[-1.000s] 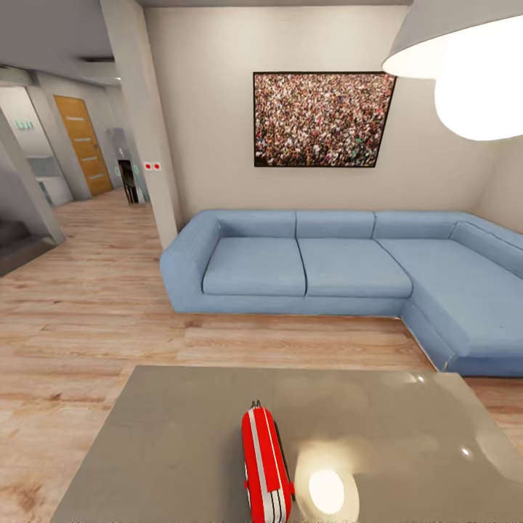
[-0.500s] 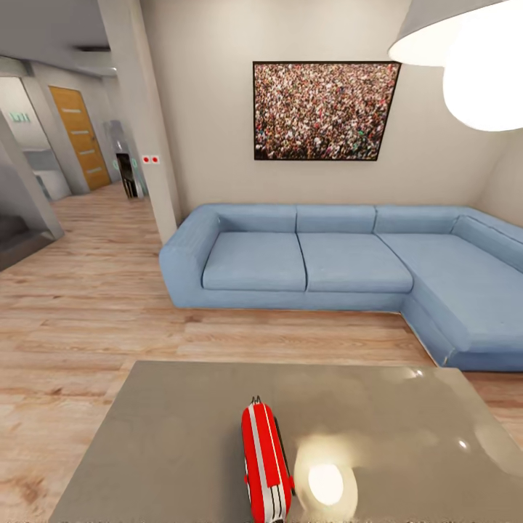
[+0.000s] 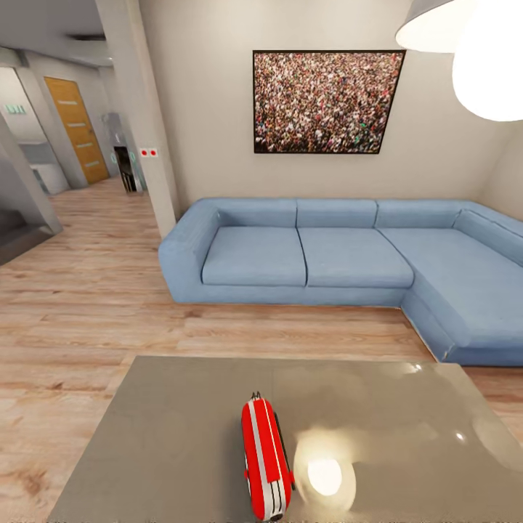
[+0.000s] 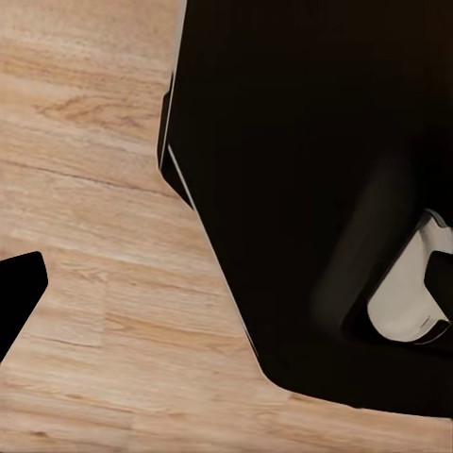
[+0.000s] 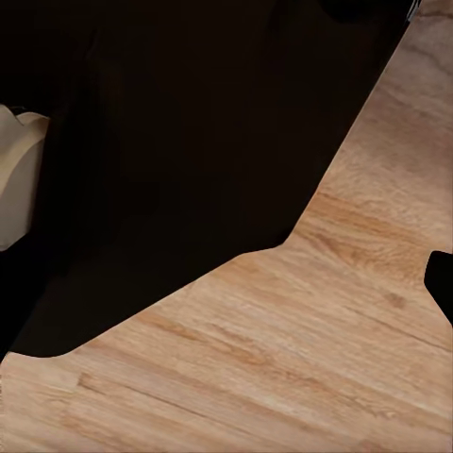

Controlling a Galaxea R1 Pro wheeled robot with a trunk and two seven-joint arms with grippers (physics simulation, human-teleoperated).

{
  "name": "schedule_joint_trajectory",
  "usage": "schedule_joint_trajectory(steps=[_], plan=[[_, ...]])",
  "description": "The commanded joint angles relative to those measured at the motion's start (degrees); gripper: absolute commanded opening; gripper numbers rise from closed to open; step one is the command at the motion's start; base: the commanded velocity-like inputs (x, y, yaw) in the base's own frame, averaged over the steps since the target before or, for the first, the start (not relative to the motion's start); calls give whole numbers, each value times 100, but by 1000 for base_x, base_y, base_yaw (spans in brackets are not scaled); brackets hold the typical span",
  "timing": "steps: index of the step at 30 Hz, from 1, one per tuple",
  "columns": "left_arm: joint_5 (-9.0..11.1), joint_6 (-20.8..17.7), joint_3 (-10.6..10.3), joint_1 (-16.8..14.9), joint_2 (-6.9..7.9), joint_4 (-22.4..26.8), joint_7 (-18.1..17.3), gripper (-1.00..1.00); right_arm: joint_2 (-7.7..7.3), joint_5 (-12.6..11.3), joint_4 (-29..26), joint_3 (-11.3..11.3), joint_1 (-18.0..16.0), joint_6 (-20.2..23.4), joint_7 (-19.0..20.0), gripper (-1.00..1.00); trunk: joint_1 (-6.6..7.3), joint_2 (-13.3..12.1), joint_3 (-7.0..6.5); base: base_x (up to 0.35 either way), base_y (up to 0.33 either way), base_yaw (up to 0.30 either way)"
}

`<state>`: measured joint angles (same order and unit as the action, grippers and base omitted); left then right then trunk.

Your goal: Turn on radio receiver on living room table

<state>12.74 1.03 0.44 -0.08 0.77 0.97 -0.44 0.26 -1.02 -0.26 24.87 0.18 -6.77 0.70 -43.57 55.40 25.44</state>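
The red radio receiver with white stripes stands end-on near the front edge of the table, whose glossy grey-brown top reflects a lamp glare just right of the radio. Its dial is turned away from the head view. In the left wrist view a dark fingertip shows at each side edge of the frame. The right wrist view catches a single dark fingertip above the floor. The left jaws stand wide open.
Beyond the table lies a strip of plank floor, then the blue L-shaped sofa under a crowd picture. A white pendant lamp hangs at the upper right. A pillar and hallway stand left. The robot's dark body crosses both wrist views.
The whole head view has shifted: the table and radio sit slightly higher and more of the tabletop shows, so the camera moved. The radio stays put on the table.
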Motion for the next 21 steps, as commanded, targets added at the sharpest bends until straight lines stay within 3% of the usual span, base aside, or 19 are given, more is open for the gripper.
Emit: schedule_joint_trajectory(steps=[1, 21], plan=[[0, 0, 0, 2, 0, 0, 0, 100, 0, 1, 0, 0, 0, 0, 0, 100, 0, 0, 10, 0, 0, 0], [0, 2, 0, 2, 2, 0, 0, 100, 0, 4, 0, 0, 0, 0, 0, 100, 0, 0, 194, 0, 0, 0]])
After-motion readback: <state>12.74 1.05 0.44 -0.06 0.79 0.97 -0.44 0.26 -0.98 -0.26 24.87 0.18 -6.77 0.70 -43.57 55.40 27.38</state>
